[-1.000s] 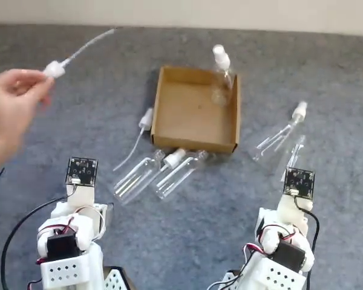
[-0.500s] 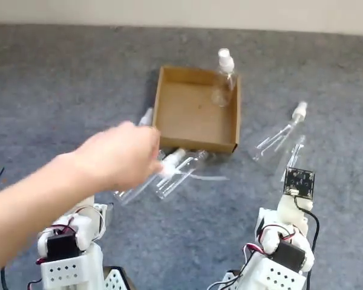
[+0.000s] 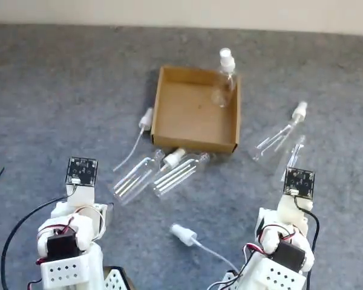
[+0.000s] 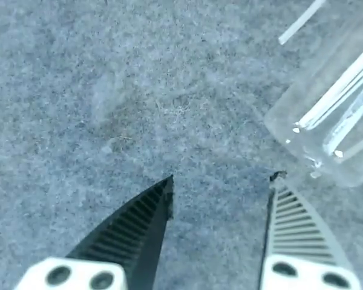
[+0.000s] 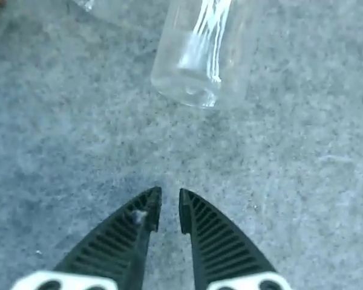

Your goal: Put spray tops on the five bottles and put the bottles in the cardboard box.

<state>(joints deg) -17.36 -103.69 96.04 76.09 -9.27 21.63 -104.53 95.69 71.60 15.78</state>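
The cardboard box (image 3: 161, 113) lies at mid-table, and a capped bottle (image 3: 223, 81) leans in its far right corner. Two uncapped clear bottles (image 3: 136, 177) (image 3: 180, 174) lie on their sides just in front of it, a spray top (image 3: 174, 158) between their necks. Another spray top (image 3: 146, 118) with a long tube lies left of the box. A third spray top (image 3: 183, 234) rests between the two arms. To the right lie a capped bottle (image 3: 278, 136) and a bare one (image 3: 293, 154). My left gripper (image 4: 221, 178) is open just short of a bottle base (image 4: 333, 109). My right gripper (image 5: 167, 192) is shut, short of another bottle base (image 5: 202, 54).
Everything sits on grey carpet (image 3: 60, 90). Both arms stay low at the near edge, their camera boards (image 3: 81, 171) (image 3: 298, 182) facing up. A black cable (image 3: 18, 226) loops beside the left arm's base.
A person's hand brought a spray top in from the left, laid it on the carpet between the arms and withdrew. Neither arm has moved.
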